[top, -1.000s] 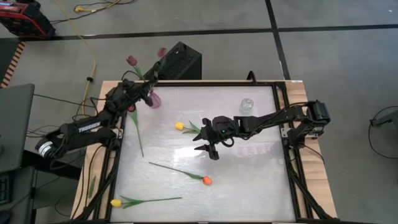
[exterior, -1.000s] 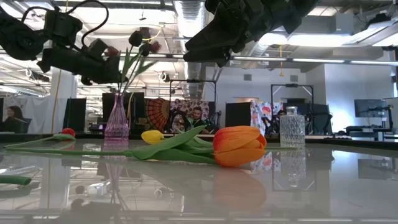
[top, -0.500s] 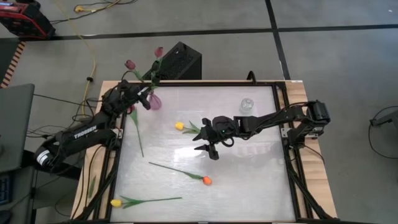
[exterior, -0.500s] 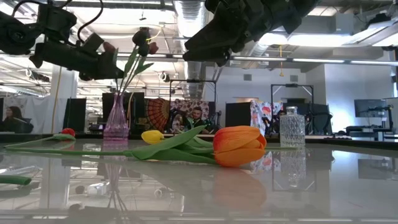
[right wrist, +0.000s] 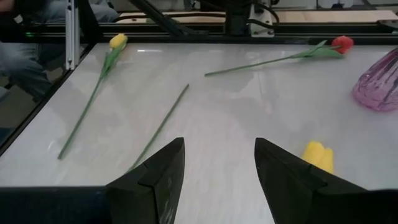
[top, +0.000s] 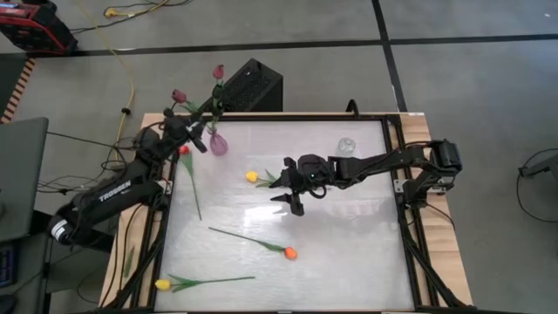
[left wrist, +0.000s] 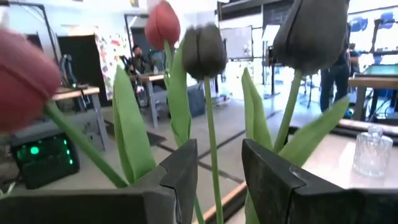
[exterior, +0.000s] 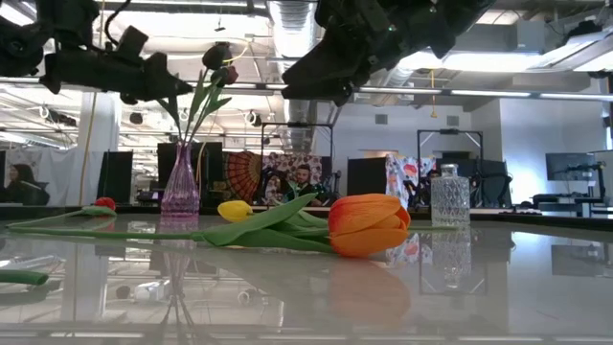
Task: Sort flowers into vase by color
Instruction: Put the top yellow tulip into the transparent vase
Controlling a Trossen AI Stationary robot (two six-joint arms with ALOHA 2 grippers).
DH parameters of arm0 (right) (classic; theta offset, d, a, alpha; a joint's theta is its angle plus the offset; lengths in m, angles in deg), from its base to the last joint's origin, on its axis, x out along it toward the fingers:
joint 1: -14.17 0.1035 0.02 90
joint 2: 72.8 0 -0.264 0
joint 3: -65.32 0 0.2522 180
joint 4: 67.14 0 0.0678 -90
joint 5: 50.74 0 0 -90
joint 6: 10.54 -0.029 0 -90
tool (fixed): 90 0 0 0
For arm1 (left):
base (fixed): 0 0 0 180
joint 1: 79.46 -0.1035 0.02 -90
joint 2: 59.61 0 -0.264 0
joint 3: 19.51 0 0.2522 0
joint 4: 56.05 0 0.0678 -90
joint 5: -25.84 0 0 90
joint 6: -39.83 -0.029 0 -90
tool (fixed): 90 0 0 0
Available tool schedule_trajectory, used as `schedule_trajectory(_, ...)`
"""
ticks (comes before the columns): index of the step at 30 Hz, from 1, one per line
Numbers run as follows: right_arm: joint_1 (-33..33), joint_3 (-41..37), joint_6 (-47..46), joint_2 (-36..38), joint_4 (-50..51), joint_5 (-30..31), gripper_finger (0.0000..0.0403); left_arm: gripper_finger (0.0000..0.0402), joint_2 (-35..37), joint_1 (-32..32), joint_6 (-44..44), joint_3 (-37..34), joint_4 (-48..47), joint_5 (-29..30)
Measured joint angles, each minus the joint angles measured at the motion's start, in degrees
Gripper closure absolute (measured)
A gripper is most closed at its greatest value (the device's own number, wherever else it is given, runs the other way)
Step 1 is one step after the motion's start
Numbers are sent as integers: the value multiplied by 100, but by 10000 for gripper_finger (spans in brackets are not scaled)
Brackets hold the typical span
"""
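Observation:
A purple glass vase [top: 218, 144] stands at the table's far left and holds maroon tulips [top: 179, 95] by their stems; the heads lean out over the far edge. My left gripper [top: 201, 139] is open just left of the vase; in its wrist view a tulip stem [left wrist: 211, 143] runs up between the fingers [left wrist: 219, 168]. My right gripper [top: 291, 197] hovers open over the table's middle, right of a yellow tulip [top: 252, 177] lying flat. A red tulip [top: 184, 150], an orange tulip [top: 289, 254] and another yellow tulip [top: 162, 284] also lie on the table.
A clear glass vase [top: 346, 146] stands at the far right of the table. A black box [top: 253, 85] sits beyond the far edge behind the purple vase. Apart from the clear vase, the table's right half is bare white surface [top: 357, 235].
My left gripper has risen a little beside the purple vase. The maroon tulips stay in the vase and have swung a little. My right gripper has shifted slightly toward the far edge.

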Motion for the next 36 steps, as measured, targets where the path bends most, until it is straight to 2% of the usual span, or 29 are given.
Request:
schedule_trajectory(7,-104,0,-2,0,-47,0,184,284,259,0,278,213,-18,-45)
schedule_trajectory(15,-212,0,-42,0,21,10,184,285,491,21,1165,374,3,-1008)
schedule_trajectory(21,-194,2,-146,9,857,7,184,285,878,408,1568,381,95,-1347)
schedule_trajectory(25,-188,2,-150,-21,1229,5,184,285,1054,948,1646,381,80,-1387)
schedule_trajectory(30,-183,2,-151,-324,1248,44,184,291,1006,1989,1444,365,-142,-1401)
schedule_trajectory(36,-273,97,-224,-778,1429,632,184,299,638,3533,794,65,-221,-450)
